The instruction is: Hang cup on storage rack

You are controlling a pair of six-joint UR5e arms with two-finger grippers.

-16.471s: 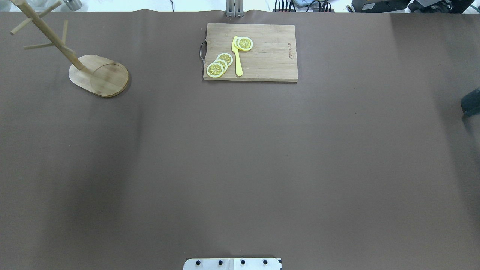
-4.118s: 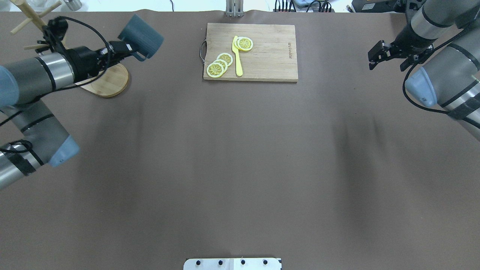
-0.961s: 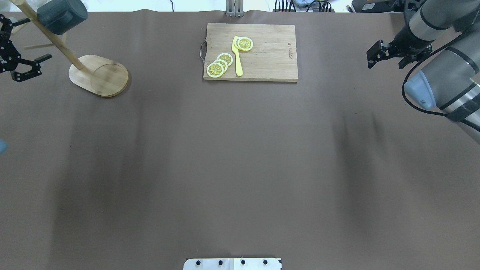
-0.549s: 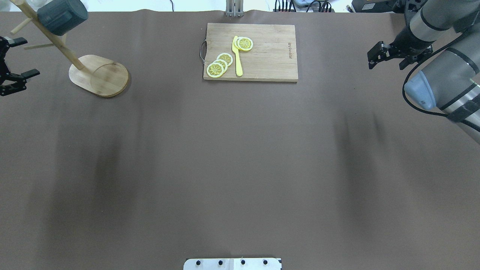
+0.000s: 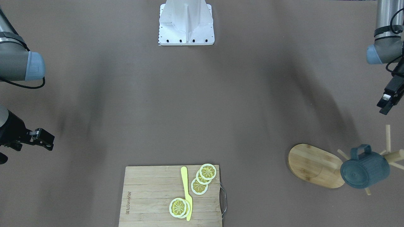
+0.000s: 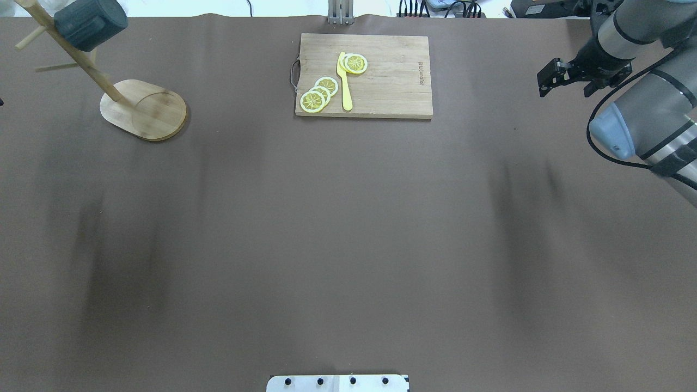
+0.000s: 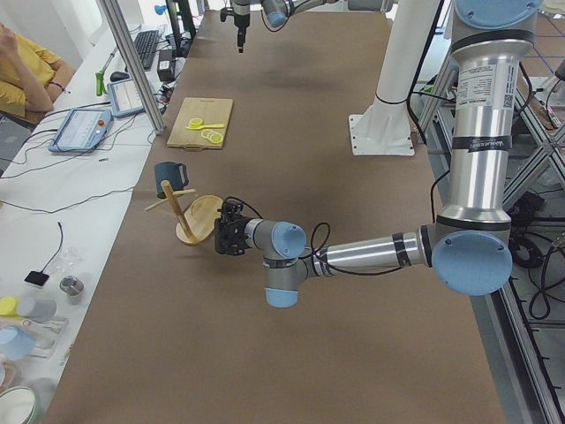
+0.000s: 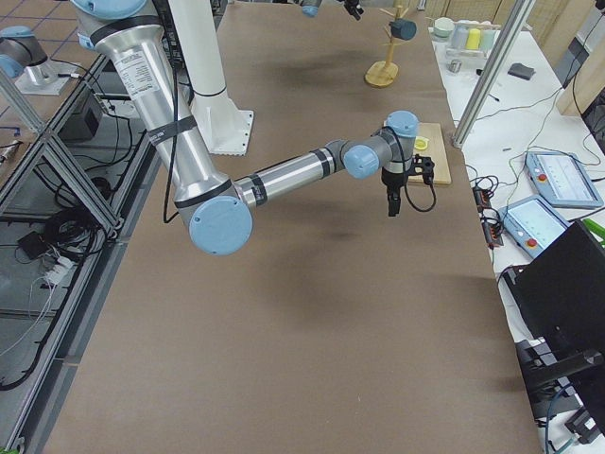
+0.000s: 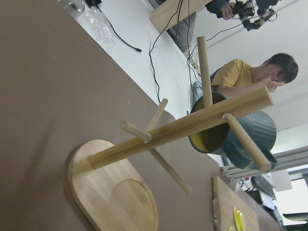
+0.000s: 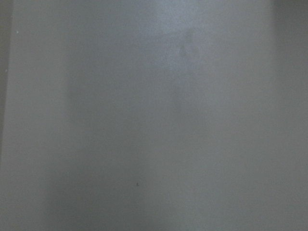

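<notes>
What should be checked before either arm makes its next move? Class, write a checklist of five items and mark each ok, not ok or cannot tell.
1. Does the cup hang on the storage rack, off the table: ok.
2. Is the handle fully seated on its peg: cannot tell.
3. Is the storage rack upright with its base flat: ok.
4. Is the left end effector apart from the cup and the storage rack: ok.
5. Is the right end effector open and empty: ok.
</notes>
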